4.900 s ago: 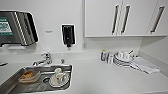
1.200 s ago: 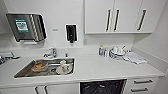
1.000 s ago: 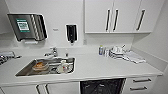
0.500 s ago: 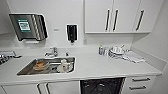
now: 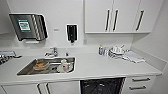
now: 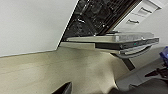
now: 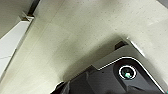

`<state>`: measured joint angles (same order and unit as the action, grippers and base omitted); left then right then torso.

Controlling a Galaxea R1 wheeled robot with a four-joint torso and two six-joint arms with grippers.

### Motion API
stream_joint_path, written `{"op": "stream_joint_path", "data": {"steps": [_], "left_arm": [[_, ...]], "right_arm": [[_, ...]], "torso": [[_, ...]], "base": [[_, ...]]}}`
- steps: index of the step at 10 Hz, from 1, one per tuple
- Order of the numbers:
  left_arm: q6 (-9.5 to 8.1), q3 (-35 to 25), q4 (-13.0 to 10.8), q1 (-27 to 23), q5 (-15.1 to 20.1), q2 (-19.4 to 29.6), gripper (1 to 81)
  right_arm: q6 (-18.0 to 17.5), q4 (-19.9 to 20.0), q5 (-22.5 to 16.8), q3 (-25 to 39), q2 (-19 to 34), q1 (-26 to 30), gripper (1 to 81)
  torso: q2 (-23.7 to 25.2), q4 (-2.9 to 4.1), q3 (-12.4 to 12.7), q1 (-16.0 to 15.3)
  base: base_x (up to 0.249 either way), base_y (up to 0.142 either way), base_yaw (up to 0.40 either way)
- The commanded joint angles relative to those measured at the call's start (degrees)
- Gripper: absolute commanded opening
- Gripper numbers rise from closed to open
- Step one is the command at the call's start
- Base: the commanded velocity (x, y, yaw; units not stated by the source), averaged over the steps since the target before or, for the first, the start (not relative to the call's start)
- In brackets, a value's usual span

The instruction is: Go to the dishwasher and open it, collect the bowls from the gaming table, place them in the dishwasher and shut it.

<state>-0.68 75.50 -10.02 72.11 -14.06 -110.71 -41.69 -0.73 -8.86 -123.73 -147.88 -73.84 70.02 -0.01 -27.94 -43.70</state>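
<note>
Below the white counter (image 5: 100,67), the dishwasher (image 5: 101,86) is standing with its door (image 6: 112,41) folded down (probably so bowls can go in later), while I cannot tell either gripper's state.

White surface (image 5: 100,66) runs across the view. Steel sink (image 5: 27,71) sunk into it at left, holding an orange dish (image 5: 41,65) and white crockery (image 5: 64,67). Tap (image 5: 53,51) behind the sink. On the wall: paper towel dispenser (image 5: 28,27), and a black soap dispenser (image 5: 72,33) beside it. White wall cupboards (image 5: 117,16) at upper right, dark bar handles. Below them, white dishes (image 5: 117,50) and a cloth (image 5: 133,57) near the corner. Dishwasher (image 5: 101,86) under the surface, dark inside showing, door open. White drawers (image 5: 140,83) just beside it.
</note>
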Motion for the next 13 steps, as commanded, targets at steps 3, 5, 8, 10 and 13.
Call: {"op": "stream_joint_path", "data": {"steps": [3, 5, 8, 10, 13], "left_arm": [[0.16, 15.8, -1.2, 7.6, 1.0, -12.9, 81.1], [0.07, 24.6, -0.6, 10.4, 1.0, -18.9, 81.1], [0.07, 32.2, -0.4, 12.8, 1.0, -25.2, 81.1], [-0.02, 39.9, -0.2, 14.2, 1.2, -31.0, 81.1], [-0.02, 50.3, 2.0, 14.6, 2.5, -38.9, 81.1]], "right_arm": [[16.9, -2.1, 1.4, -10.1, -5.6, -1.8, 81.1], [20.9, -2.1, 4.6, -17.3, -10.1, -4.9, 81.1], [21.9, -2.2, 4.5, -25.4, -14.9, -7.0, 81.1], [22.0, -1.7, 4.9, -28.4, -16.9, -9.1, 81.1], [28.4, -0.1, 8.9, -34.1, -21.3, -11.7, 81.1]], "torso": [[0.0, 0.00, 0.0, 0.0], [0.0, 0.00, 0.0, 0.0], [0.0, 0.00, 0.0, 0.0], [0.0, 0.00, 0.0, 0.0], [0.0, 0.00, 0.0, 0.0]], "base": [[0.000, 0.000, 0.000], [0.000, 0.000, 0.000], [0.000, 0.000, 0.000], [0.000, 0.000, 0.000], [0.000, 0.000, 0.000]]}}
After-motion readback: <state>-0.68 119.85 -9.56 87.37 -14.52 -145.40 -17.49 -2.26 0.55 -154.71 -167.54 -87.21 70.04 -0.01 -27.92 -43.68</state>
